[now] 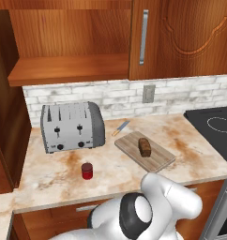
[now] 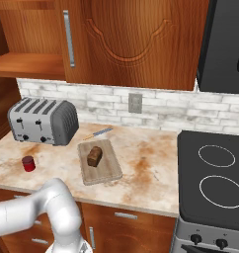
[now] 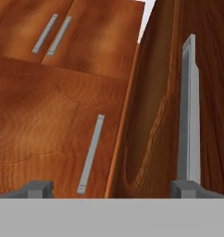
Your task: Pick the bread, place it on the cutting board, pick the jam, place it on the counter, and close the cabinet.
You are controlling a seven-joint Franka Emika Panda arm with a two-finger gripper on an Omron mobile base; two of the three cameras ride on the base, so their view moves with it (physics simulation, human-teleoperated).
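The bread (image 1: 144,146) sits on the cutting board (image 1: 157,159) and the jam (image 1: 87,170) stands on the surface (image 1: 110,168), so only the cabinet (image 3: 155,115) door remains open. The pincer (image 3: 111,187) hangs wide and empty close by its silver handle (image 3: 189,111); I'd worry a fingertip snags that bar, or glances off and leaves the door ajar.

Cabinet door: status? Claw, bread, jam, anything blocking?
Claw open, empty, at the open cabinet door. Bread on cutting board; jam on counter. Cabinet not closed. Nothing seen blocking.
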